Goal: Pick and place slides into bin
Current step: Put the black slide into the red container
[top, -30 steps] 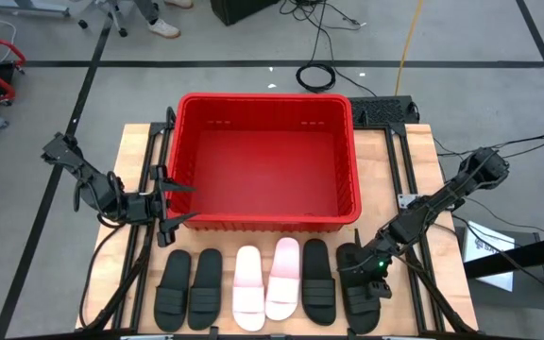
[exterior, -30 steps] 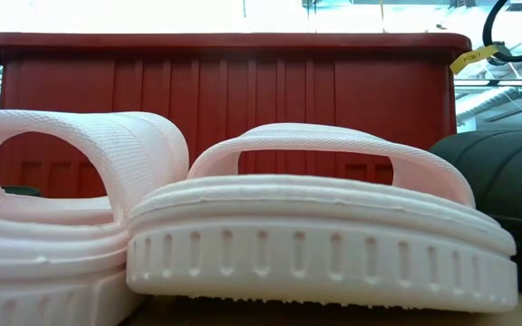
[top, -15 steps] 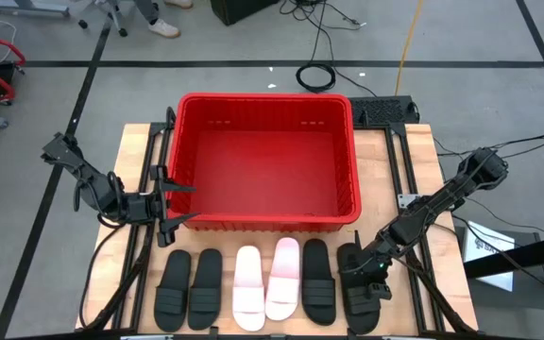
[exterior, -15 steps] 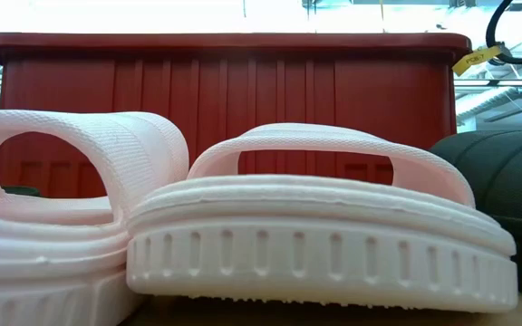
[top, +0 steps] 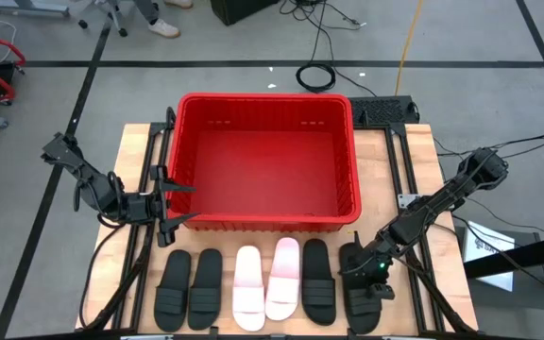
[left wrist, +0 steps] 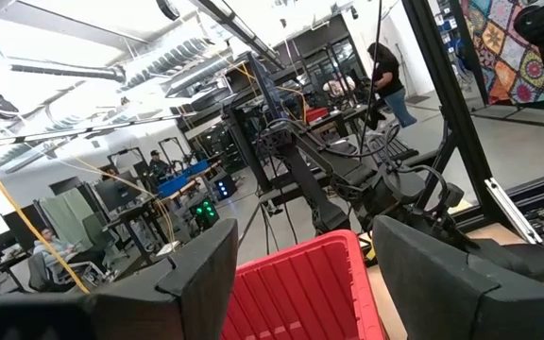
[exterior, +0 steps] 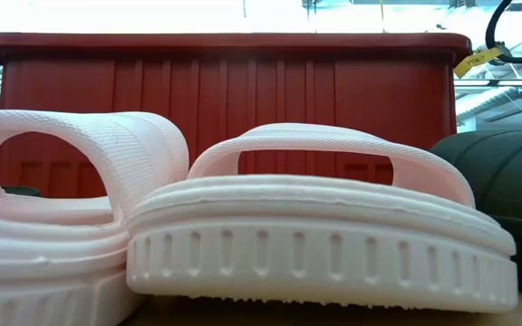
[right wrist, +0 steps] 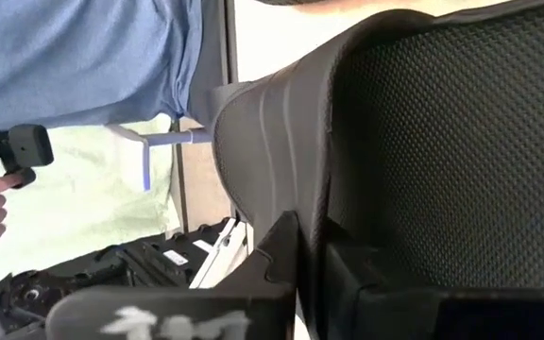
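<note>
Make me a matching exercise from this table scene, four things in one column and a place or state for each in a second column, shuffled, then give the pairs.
Things:
1. bin
2. white slides
3. right gripper
4. left gripper

Places or states:
A. at the rightmost black slide, at the row's right end
B. empty, at the table's middle
C. beside the bin's left near corner, fingers open
D. middle of the row, black slides on both sides

Pairs: 1-B, 2-D, 3-A, 4-C
</note>
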`<state>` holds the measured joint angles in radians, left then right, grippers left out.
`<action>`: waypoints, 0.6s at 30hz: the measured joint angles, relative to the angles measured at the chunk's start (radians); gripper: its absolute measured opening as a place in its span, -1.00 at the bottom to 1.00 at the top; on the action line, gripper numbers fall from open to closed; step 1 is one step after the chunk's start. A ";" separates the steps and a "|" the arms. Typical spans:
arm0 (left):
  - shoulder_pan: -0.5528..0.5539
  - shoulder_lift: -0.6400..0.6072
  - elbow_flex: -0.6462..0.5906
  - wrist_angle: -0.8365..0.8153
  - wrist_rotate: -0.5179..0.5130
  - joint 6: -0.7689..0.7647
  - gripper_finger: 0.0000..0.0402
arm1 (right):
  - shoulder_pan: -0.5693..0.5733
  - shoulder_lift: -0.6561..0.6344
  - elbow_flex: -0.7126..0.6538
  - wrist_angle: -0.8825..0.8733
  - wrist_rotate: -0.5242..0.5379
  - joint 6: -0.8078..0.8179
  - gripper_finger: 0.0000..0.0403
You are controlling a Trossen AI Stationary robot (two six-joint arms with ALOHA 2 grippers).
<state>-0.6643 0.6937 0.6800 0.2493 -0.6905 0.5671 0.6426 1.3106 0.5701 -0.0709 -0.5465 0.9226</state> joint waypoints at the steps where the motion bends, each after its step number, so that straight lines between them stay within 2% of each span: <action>1: 0.000 0.000 0.000 0.000 0.000 0.000 0.26 | 0.000 0.000 0.000 0.006 -0.002 0.000 -0.97; 18: 0.000 0.000 0.000 0.000 0.000 0.001 0.26 | -0.002 -0.013 -0.001 0.089 -0.042 -0.012 -0.98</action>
<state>-0.6644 0.6937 0.6800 0.2497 -0.6903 0.5682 0.6407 1.2976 0.5694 0.0180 -0.5884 0.9108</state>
